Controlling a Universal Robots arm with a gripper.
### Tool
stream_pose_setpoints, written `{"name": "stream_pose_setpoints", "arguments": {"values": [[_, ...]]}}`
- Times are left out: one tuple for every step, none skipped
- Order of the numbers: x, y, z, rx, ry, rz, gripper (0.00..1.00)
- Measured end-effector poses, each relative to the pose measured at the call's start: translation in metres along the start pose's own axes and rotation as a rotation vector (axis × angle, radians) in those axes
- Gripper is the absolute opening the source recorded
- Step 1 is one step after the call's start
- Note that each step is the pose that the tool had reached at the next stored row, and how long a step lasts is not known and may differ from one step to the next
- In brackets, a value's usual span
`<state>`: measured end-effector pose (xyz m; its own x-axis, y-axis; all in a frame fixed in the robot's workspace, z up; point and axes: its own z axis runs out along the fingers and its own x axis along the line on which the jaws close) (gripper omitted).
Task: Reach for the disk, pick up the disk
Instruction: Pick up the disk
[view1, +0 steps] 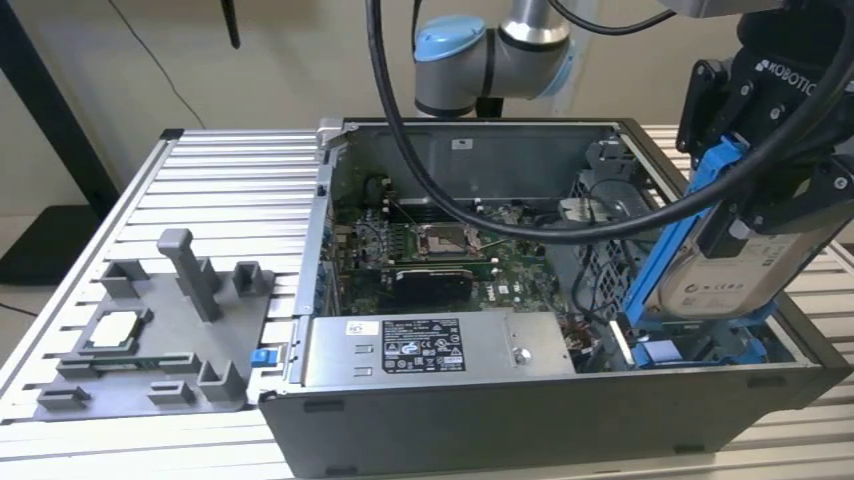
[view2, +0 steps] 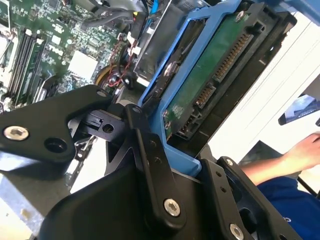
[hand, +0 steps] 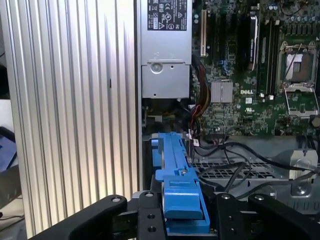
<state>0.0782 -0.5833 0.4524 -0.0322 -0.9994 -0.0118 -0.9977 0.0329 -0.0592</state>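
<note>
The gripper (view1: 747, 215) is holding the disk (view1: 727, 270) tilted above the open computer case (view1: 534, 420), jaws closed on its blue rails; lifting should be keeping clear of the cables (view1: 534, 215).

Grey arm (view1: 534, 50), blue joint caps (view1: 447, 40)

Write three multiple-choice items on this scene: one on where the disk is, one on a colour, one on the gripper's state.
1. Where is the disk?
A. on the grey tray
B. held tilted over the open computer case
C. flat on the motherboard

2. What colour are the disk's rails?
A. blue
B. red
C. yellow

3. What state is the gripper in?
A. open, apart from the disk
B. shut on nothing
C. shut on the disk

Answers: 1 B, the exterior view shows it raised at the case's right end. 2 A, blue in all views. 3 C, black fingers clamp the rail.
</note>
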Motion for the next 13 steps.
{"name": "stream_pose_setpoints", "arguments": {"values": [[0.0000, -0.0009, 0.0011, 0.0000, 0.0000, 0.000, 0.00], [0.0000, -0.0020, 0.0023, 0.0000, -0.0001, 0.000, 0.00], [0.0001, -0.0033, 0.0033, 0.0000, 0.0000, 0.000, 0.00], [0.0001, -0.0051, 0.0040, 0.0000, 0.0000, 0.000, 0.00], [0.0002, -0.0071, 0.0047, 0.0000, 0.0002, 0.000, 0.00], [0.0002, -0.0092, 0.0055, 0.0000, 0.0002, 0.000, 0.00], [0.0003, -0.0111, 0.0062, 0.0000, 0.0001, 0.000, 0.00], [0.0004, -0.0131, 0.0069, 0.0000, 0.0001, 0.000, 0.00], [0.0005, -0.0152, 0.0077, 0.0000, 0.0000, 0.000, 0.00], [0.0006, -0.0171, 0.0083, 0.0000, -0.0001, 0.000, 0.00], [0.0008, -0.0190, 0.0089, 0.0000, -0.0001, 0.000, 0.00], [0.0008, -0.0204, 0.0093, 0.0000, 0.0000, 0.000, 0.00], [0.0008, -0.0213, 0.0095, 0.0000, 0.0001, 0.000, 0.00]]}}
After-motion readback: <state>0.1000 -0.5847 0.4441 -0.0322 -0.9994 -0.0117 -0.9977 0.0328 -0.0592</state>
